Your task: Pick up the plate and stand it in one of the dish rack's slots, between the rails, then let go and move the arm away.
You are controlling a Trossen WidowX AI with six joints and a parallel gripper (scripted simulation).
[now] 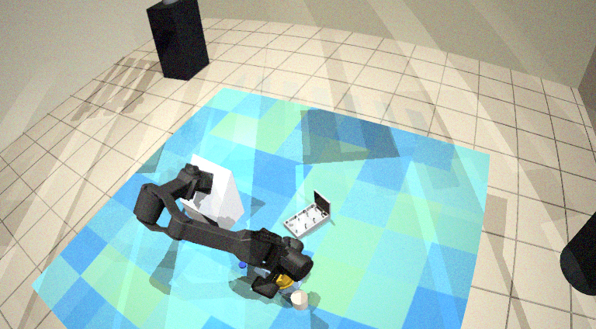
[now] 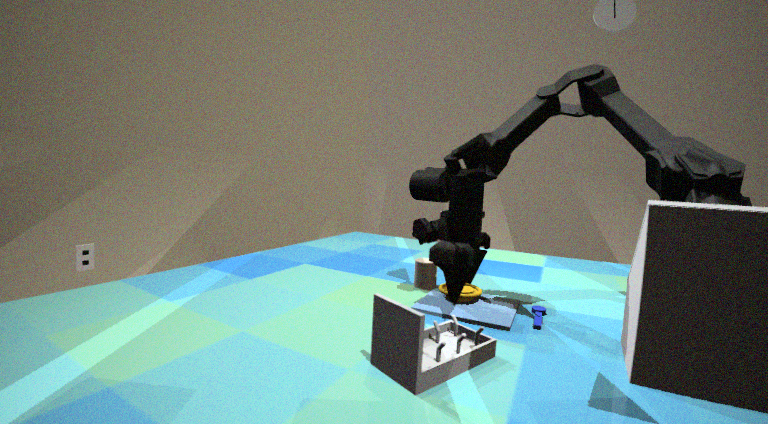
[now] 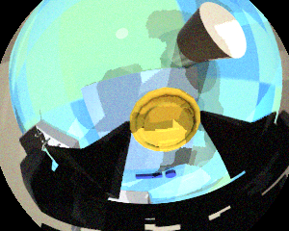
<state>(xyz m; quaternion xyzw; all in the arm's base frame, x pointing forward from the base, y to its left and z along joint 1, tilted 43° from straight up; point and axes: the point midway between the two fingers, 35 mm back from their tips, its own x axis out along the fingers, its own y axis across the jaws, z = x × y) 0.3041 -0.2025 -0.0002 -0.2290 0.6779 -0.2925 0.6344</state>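
The yellow round plate (image 1: 285, 281) (image 2: 470, 291) (image 3: 166, 120) lies flat over the pale blue board (image 2: 492, 315) (image 3: 105, 103). My gripper (image 2: 455, 298) (image 3: 166, 119) is open and points down, low at the plate. In the wrist view its black fingertips stand on either side of the plate's rim; whether they touch it I cannot tell. In the top view the arm partly covers the plate. The white dish rack (image 1: 302, 223) (image 2: 459, 366) (image 3: 63, 137) stands apart from the plate, with several short upright rails inside and a tall dark panel at one end.
A brownish cylinder with a pale top (image 1: 299, 300) (image 2: 425, 274) (image 3: 198, 38) stands close beside the board. A small blue object (image 1: 242, 264) (image 2: 538, 317) (image 3: 148, 175) lies at the board's other side. A large white block (image 1: 229, 193) (image 2: 696, 306) stands near the arm's base.
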